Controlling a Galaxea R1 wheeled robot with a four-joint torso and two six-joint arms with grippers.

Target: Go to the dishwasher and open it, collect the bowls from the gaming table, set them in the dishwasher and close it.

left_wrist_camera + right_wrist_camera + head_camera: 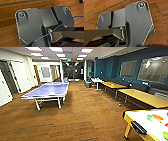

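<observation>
Looks like a driving stretch, so nothing is being handled right now. The gaming table (142, 122) sits at the lower right of the head view, close by. Its top is glossy white, with a yellowish wooden edge and a dark fitting on the near side. A small green shape (149, 117) and an orange one (157, 117) can be made out on it, just beside each other. They're probably the bowls, though it's too smeared to be sure they aren't box lids.

Whether the dishwasher step is already done can't be judged from here. If the bowls are the current target, a turn to the right and a careful approach to that table edge would be called for. The arms would then have to be raised, since both wrist views are pointed down at the floor.

The floor (87, 112) is brown with a wood-plank look, crossed by darker strips. A blue-topped ping-pong table (48, 89) on thin white legs stands at mid-left. Yellow-topped tables (142, 97) are lined up along the teal wall. A thin blue cable (60, 25) is draped across the left wrist.

Open or closed can't be told for either gripper.
</observation>
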